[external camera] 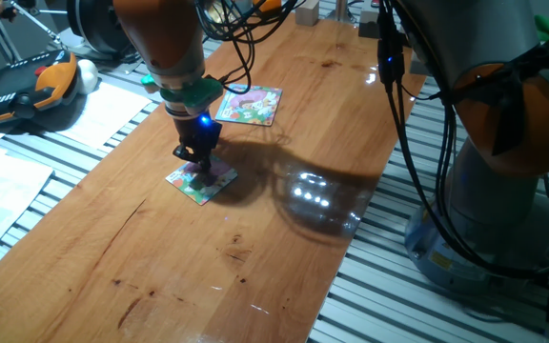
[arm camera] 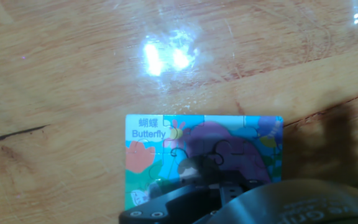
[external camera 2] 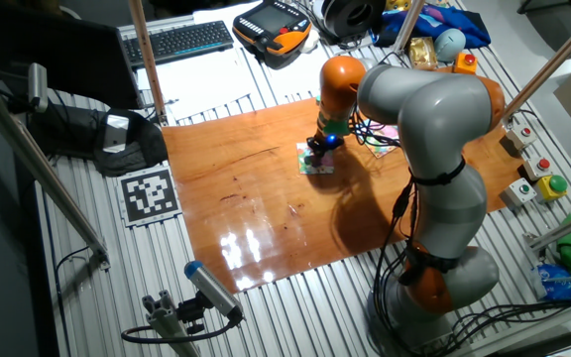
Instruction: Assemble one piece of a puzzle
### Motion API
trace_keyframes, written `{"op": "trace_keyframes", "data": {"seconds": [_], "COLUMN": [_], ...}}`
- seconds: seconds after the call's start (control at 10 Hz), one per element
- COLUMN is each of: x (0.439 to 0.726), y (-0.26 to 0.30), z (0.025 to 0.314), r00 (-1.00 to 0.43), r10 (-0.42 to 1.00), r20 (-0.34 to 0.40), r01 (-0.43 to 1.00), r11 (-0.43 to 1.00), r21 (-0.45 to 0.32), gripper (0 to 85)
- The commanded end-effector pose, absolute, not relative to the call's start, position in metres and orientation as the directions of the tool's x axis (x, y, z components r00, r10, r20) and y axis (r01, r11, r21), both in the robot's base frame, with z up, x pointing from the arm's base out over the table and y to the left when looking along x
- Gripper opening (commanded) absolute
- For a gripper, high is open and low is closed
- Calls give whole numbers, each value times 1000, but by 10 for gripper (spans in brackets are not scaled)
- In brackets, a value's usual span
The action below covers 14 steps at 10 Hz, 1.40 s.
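Note:
The puzzle is a small square board with a purple, pink and yellow butterfly picture; it lies flat on the wooden table in one fixed view and in the other fixed view. My gripper stands straight down on its middle, with the fingers drawn close together. In the hand view the gripper covers the board's lower middle. The fingers are shut with no piece between them.
A second square board, pink above and green-white below, lies further back on the table. The table's right edge drops to slatted metal. A black and orange pendant and papers lie off to the left.

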<state>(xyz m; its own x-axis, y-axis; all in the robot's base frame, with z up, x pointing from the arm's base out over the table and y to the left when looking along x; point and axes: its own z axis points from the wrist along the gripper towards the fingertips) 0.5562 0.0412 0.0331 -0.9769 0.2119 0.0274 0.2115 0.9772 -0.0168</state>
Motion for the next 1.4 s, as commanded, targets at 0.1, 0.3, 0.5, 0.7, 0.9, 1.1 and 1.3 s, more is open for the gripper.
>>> {"op": "trace_keyframes", "data": {"seconds": [0.1,0.3,0.5,0.7,0.9,1.1,1.3], "x": [556,556,556,556,556,556,556], "y": [38,36,35,36,37,38,39], "z": [33,34,33,31,30,29,28], "r00": [-978,-979,-981,-981,-981,-980,-980], "r10": [207,200,193,191,191,194,195], "r20": [28,28,30,32,34,34,35], "r01": [206,199,191,190,190,193,194], "r11": [978,980,981,981,981,981,981], "r21": [-20,-31,-37,-34,-32,-30,-26], "gripper": [0,0,0,0,0,0,0]}}
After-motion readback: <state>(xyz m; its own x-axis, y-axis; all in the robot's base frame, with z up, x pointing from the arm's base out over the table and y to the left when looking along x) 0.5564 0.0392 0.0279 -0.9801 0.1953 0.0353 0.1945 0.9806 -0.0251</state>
